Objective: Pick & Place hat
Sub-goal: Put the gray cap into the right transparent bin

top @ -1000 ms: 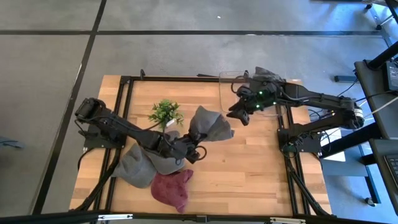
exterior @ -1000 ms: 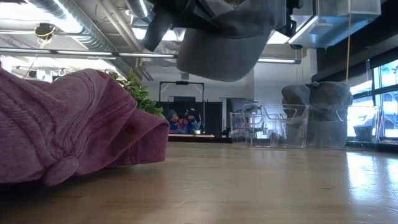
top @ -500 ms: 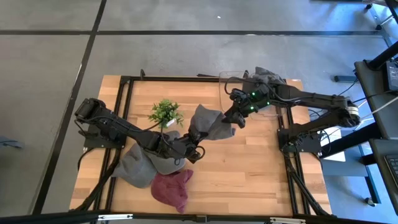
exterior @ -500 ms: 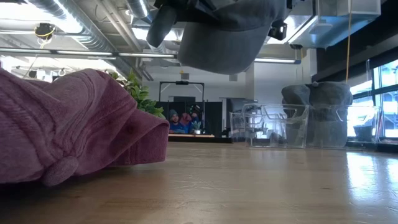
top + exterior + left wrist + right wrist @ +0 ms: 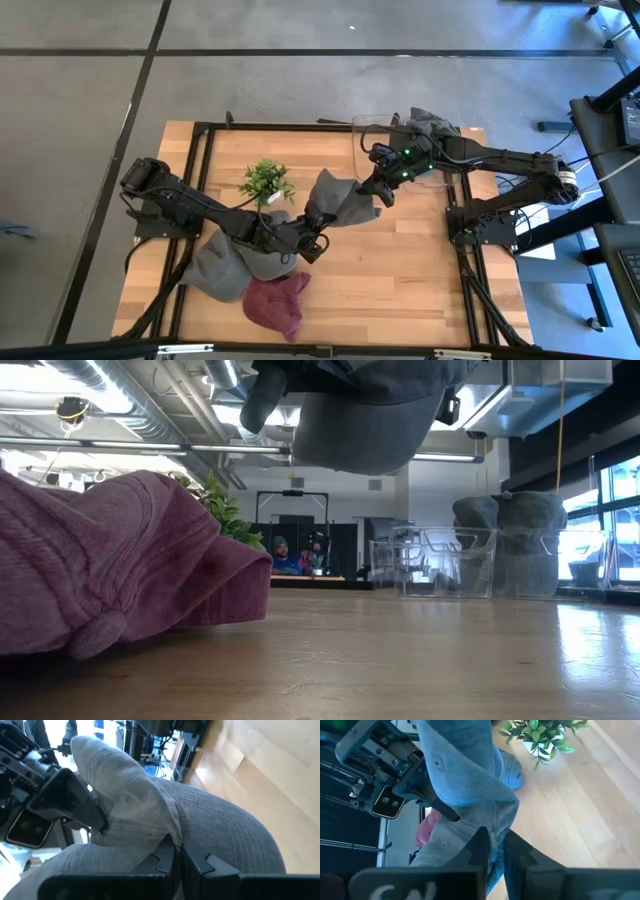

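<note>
A grey hat (image 5: 340,200) hangs in the air between my two grippers over the middle of the table; in the low view the grey hat (image 5: 365,420) is clear of the wood. My left gripper (image 5: 312,232) is shut on its near left part. My right gripper (image 5: 380,190) is shut on its right edge. A second grey hat (image 5: 225,265) and a maroon hat (image 5: 278,305) lie on the table by the near edge. My left gripper pinches a fold of the hat's cloth (image 5: 172,832) between its two fingers, coming level from the table's left. The hat is lifted clear and bulges beyond the fingers. My right gripper pinches the hat's opposite edge (image 5: 502,827) between its two fingers, coming slanting down from the table's far right. The cloth rises past the fingers toward my left gripper (image 5: 405,775).
A small potted plant (image 5: 265,180) stands just left of the held hat. A clear bin (image 5: 400,150) with more grey hats (image 5: 432,122) stands at the far right. Bare wood (image 5: 400,270) lies at the near right.
My right gripper has moved from beside the bin toward the held hat and now sits at its right edge. The hat has stayed about where it was, still clear of the table.
</note>
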Robot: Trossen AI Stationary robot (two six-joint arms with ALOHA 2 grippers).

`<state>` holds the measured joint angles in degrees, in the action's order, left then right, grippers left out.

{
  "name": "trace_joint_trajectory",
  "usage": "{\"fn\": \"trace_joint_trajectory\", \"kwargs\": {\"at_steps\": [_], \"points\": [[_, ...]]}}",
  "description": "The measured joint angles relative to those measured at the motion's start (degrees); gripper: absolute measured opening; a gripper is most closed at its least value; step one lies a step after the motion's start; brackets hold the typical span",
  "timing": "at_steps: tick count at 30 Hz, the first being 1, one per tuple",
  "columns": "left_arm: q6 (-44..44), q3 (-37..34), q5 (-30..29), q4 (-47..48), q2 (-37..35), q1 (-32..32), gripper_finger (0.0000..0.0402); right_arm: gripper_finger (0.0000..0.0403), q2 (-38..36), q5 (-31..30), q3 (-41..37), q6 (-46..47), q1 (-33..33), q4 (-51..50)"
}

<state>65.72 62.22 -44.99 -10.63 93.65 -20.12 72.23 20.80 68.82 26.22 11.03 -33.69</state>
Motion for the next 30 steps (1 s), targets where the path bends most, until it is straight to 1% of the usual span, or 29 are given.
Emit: {"fn": "trace_joint_trajectory", "kwargs": {"at_steps": [6, 11, 14, 16, 19, 23, 27, 30], "points": [[-0.64, 0.00, 1.03, 0.00, 0.00, 0.00, 0.0027, 0.0041, -0.01, -0.05, 0.00, 1.86, 0.00, -0.05], [-3.58, 0.00, 1.59, 0.08, 0.00, -0.02, 0.0059, 0.0038, -0.41, -0.17, 0.00, 1.67, 0.02, -0.06], [-7.18, 0.00, 1.62, 0.36, -0.01, -0.01, 0.0080, 0.0038, -1.29, -1.23, 0.80, 0.21, 0.28, -1.26], [-10.78, 0.00, 2.26, 0.74, -0.49, 0.25, 0.0091, 0.0038, -2.02, -3.24, 2.56, -1.09, 0.71, -3.37], [-14.91, 0.00, 4.05, 1.08, -2.28, 0.75, 0.0100, 0.0038, -2.75, -7.09, 7.24, -4.30, 1.68, -9.94], [-20.24, 0.00, 4.44, 2.04, -4.36, 2.18, 0.0100, 0.0038, -2.70, -14.42, 17.25, -10.64, 2.72, -23.10], [-28.80, 0.00, 4.18, 1.82, -5.31, 4.55, 0.0099, 0.0038, -2.58, -26.78, 27.21, -17.19, 2.75, -36.39], [-34.06, 0.00, 4.72, 1.98, -5.19, 6.43, 0.0098, 0.0038, -2.62, -36.21, 33.07, -21.93, 2.75, -44.58]]}}
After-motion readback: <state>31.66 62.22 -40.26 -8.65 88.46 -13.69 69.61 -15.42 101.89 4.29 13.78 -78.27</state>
